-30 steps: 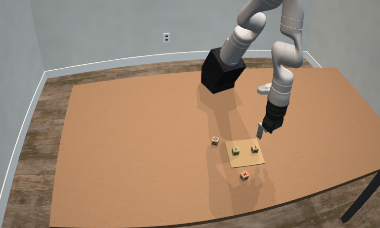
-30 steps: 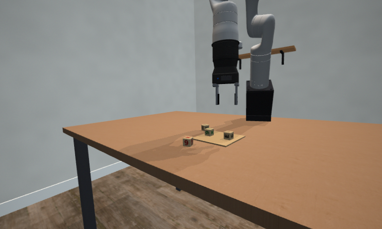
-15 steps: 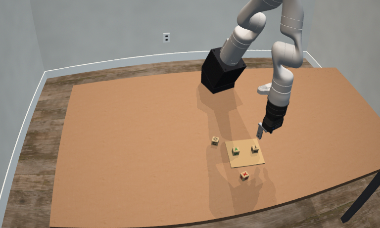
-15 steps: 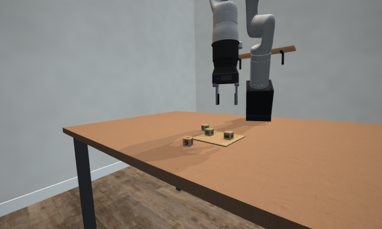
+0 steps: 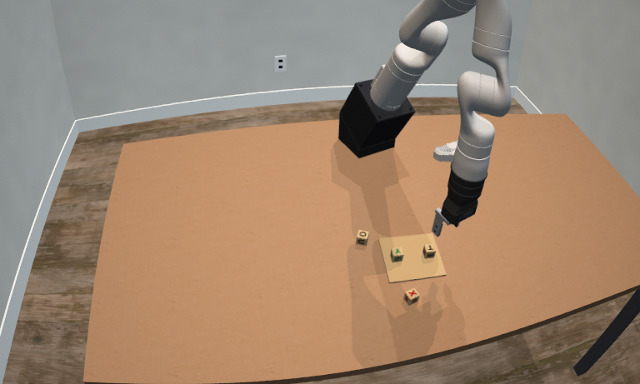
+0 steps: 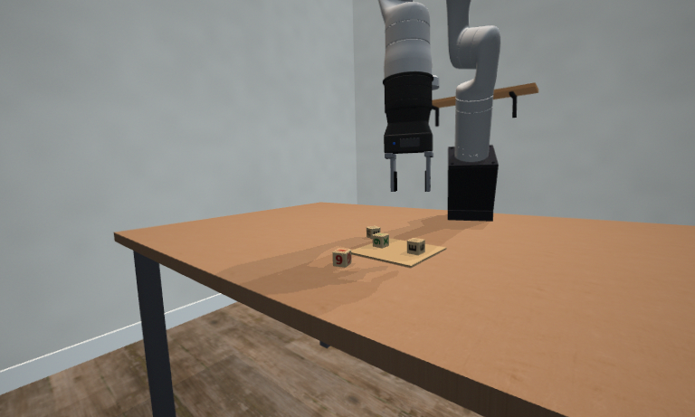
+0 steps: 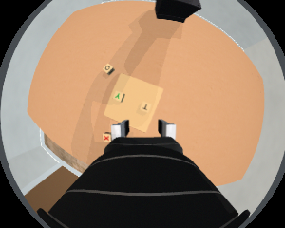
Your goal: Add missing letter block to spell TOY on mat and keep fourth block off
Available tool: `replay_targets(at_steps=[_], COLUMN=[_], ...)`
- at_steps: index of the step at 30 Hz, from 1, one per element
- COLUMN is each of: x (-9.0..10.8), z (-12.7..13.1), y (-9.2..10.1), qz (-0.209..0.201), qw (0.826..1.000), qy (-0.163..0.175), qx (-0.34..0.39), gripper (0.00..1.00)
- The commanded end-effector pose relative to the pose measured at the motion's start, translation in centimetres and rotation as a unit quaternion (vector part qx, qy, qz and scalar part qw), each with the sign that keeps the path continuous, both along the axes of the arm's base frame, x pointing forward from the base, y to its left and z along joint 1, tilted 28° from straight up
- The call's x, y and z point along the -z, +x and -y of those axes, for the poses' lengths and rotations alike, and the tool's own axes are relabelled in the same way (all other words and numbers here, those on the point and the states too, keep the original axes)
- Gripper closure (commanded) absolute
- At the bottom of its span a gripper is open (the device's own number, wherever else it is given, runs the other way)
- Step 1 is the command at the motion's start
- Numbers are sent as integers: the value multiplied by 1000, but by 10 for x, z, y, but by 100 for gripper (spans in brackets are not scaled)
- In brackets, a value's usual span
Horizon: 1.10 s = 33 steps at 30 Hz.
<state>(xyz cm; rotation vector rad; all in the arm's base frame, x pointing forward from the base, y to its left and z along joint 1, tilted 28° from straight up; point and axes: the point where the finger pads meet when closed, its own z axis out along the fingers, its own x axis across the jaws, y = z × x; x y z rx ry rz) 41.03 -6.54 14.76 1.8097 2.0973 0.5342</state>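
Observation:
The mat (image 5: pixel 415 271) (image 6: pixel 396 254) (image 7: pixel 138 87) lies flat on the table. The T block (image 5: pixel 429 251) (image 6: pixel 415 246) (image 7: pixel 144 106) and the green Y block (image 5: pixel 397 254) (image 6: pixel 380 240) (image 7: pixel 117 96) stand on it with a gap between them, T on the left as seen from the base, both letters up. The O block (image 5: pixel 362 237) (image 6: pixel 373 232) (image 7: pixel 107 68) lies off the mat, beyond its Y side, O on top. The red X block (image 5: pixel 412 296) (image 6: pixel 341 258) (image 7: pixel 106 138) lies off the mat's far edge from the base. My gripper (image 6: pixel 410 189) (image 7: pixel 143 125) is open and empty, high above the table.
The robot's black base (image 5: pixel 375 121) (image 6: pixel 471 190) (image 7: pixel 177 9) stands at the table's back edge in the top view. A white part of the arm is partly hidden behind the rest of it there. The arm's shadow falls across the O block and part of the mat.

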Motion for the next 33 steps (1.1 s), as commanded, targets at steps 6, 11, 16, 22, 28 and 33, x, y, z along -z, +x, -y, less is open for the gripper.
replay_targets(at_steps=[6,11,16,22,28,33], x=[-4,-5,-4,-4,-4,-4], z=[32,77,96,96,96,96], y=[48,96,111,111,111,111], qz=[2,1,0,0,0,0], qw=[1000,1000,1000,1000,1000,1000], qy=[4,2,-1,-1,-1,-1], qx=[2,2,2,2,2,2], gripper=[0,0,0,0,0,0])
